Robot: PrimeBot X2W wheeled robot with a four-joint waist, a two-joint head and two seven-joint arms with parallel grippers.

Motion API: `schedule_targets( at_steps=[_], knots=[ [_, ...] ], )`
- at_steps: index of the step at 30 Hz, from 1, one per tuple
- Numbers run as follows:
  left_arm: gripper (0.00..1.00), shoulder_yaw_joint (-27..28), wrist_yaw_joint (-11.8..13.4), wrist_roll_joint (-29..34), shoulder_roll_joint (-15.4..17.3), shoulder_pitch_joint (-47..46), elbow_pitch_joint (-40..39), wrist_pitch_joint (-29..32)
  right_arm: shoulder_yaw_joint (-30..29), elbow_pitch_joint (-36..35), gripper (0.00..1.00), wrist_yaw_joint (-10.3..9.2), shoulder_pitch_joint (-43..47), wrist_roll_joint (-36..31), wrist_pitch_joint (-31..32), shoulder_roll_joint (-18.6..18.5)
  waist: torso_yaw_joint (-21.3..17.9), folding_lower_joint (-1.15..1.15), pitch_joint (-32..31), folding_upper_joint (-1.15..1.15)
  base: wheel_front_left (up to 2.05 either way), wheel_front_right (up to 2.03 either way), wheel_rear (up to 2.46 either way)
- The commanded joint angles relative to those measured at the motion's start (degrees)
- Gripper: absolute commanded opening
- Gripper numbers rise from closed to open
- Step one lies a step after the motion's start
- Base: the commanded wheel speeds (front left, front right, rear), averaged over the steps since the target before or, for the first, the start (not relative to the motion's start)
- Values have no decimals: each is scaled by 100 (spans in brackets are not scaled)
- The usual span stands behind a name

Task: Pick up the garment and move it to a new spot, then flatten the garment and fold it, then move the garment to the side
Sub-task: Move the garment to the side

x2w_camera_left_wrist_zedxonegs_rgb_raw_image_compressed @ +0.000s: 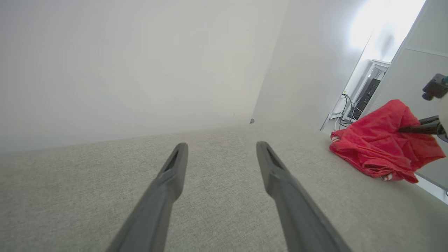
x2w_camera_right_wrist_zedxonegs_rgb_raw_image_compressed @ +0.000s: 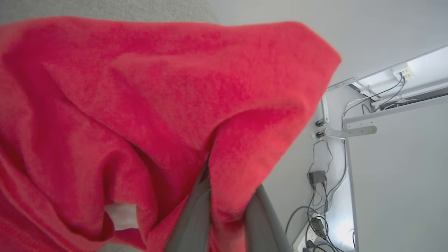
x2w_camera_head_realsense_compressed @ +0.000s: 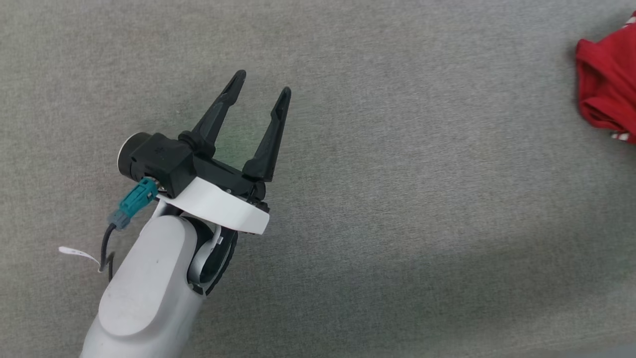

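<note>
Head camera looks straight down on the left claw (x2w_camera_head_realsense_compressed: 263, 83): fingers spread well apart, nothing between them, hovering over the bare grey surface (x2w_camera_head_realsense_compressed: 397, 199). A teal plug (x2w_camera_head_realsense_compressed: 135, 200) and a black cable hang off the back of it, with a little white tag (x2w_camera_head_realsense_compressed: 74, 253) on the cable. The shirt (x2w_camera_head_realsense_compressed: 608, 84) sits way over at the right edge of that view, cut by the frame and well apart from the left claw.

The left wrist camera adds more. From there the shirt is a bunched red heap near the far right corner of the surface, its bottom resting on it, with a bit of white striped trim poking out low down. The right claw (x2w_camera_left_wrist_zedxonegs_rgb_raw_image_compressed: 416, 128) comes in from the right with its dark fingers stuck into the cloth.

Right wrist camera is the close-up. The two fingers (x2w_camera_right_wrist_zedxonegs_rgb_raw_image_compressed: 194, 217) are pinched nearly together on a fold of the red fabric, so that claw has hold of the shirt. There's a pale patch (x2w_camera_right_wrist_zedxonegs_rgb_raw_image_compressed: 120, 217) lower left, and I can't tell if it's trim or the surface behind.

The surface is a matte grey woven material. Behind it is a plain white wall (x2w_camera_left_wrist_zedxonegs_rgb_raw_image_compressed: 105, 52). Off the right side there's a white frame (x2w_camera_right_wrist_zedxonegs_rgb_raw_image_compressed: 350, 132), a tangle of cables with plug adapters (x2w_camera_right_wrist_zedxonegs_rgb_raw_image_compressed: 318, 196), and a dark box (x2w_camera_left_wrist_zedxonegs_rgb_raw_image_compressed: 365, 96) under a bright glare.
</note>
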Motion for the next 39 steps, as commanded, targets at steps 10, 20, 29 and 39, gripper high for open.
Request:
schedule_targets(
  at_steps=[10, 20, 29, 39],
  knots=[
    [100, -5, -20, 3, -24, -170, -54, -28, 144, 1044, 0, -4, -510, -496, -562, 302, 234, 0, 275, 0, 0, 0, 0],
    [100, 39, -20, -42, -57, -196, -81, -28, 128, 1676, 100, -4, -826, -678, -1030, 466, 342, 0, 332, 0, 0, 0, 0],
    [100, 393, -20, -119, -33, 66, -217, -28, 77, 1862, 100, -4, -918, -712, -1394, 535, 298, 0, 146, 0, 0, 0, 0],
    [100, 724, -20, -101, -62, 274, -271, -28, -136, 1948, 100, -4, -948, -458, -1873, 636, 328, 0, -94, 0, 0, 0, 0]
  ],
)
